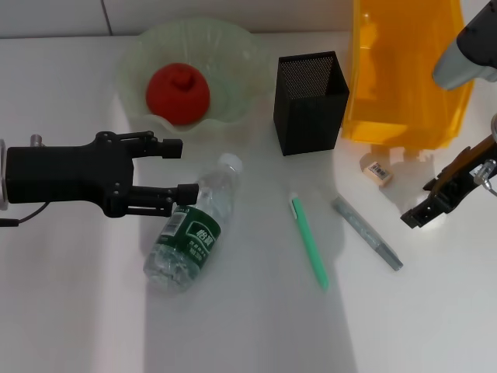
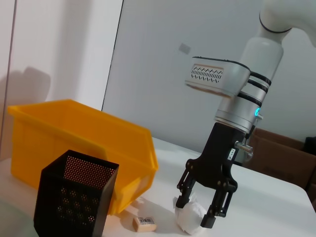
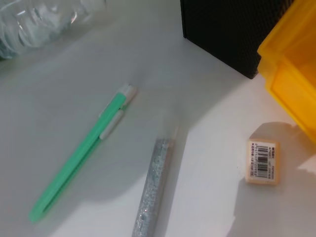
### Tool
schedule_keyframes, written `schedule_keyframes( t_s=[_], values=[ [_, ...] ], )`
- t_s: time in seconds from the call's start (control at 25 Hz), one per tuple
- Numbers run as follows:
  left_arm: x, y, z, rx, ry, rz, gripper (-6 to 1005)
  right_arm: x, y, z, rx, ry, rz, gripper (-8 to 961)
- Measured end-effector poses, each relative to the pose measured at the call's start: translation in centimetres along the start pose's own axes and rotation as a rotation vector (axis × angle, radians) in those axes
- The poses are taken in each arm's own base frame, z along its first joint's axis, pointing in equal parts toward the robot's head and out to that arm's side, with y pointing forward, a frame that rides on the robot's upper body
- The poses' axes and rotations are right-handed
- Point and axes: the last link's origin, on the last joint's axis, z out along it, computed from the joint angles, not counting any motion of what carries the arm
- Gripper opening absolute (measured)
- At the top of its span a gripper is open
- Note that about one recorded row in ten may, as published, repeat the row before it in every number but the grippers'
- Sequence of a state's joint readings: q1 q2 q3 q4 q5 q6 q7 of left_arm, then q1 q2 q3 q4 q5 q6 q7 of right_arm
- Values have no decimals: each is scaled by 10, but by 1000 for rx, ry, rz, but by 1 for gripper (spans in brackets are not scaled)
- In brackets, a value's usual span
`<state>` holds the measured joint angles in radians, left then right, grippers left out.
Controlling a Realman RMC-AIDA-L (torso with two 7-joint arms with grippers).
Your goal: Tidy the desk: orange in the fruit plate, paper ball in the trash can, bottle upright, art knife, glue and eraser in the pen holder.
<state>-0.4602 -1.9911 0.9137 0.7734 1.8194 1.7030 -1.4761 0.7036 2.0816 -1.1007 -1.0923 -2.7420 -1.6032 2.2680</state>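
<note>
Both grippers work: right gripper (image 2: 201,211), beside the translucent orange-yellow trash can (image 2: 89,148), clamps the crumpled white paper ball (image 2: 190,217) for binning; left gripper (image 1: 177,169), jaws apart, hovers beside the fallen clear plastic bottle (image 1: 190,229).

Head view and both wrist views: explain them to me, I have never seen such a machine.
It is a robot with two arms. The head view looks down on the desk; each wrist view comes from a camera on one arm. The left gripper, fingers open, is beside the lying bottle. The right gripper is down at the paper ball. The orange sits in the fruit plate. The pen holder, trash can, eraser, a green pen-shaped tool and a grey stick also stand or lie there.
</note>
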Motion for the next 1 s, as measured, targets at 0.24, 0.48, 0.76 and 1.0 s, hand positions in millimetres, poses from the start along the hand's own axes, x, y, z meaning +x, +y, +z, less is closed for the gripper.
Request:
schedule_keyframes(
  t_s=[0.24,0.48,0.76,1.0],
  values=[
    [-2,0,0,2,2,-1,840,0,1,8,-8,17,-6,681],
    [-2,0,1,2,2,-2,840,2,1,8,-6,21,-5,643],
    [-2,0,1,2,3,-2,841,1,2,-5,6,6,-11,491],
    [-2,0,1,1,3,-2,841,-14,9,-72,149,-105,-24,491]
  ],
)
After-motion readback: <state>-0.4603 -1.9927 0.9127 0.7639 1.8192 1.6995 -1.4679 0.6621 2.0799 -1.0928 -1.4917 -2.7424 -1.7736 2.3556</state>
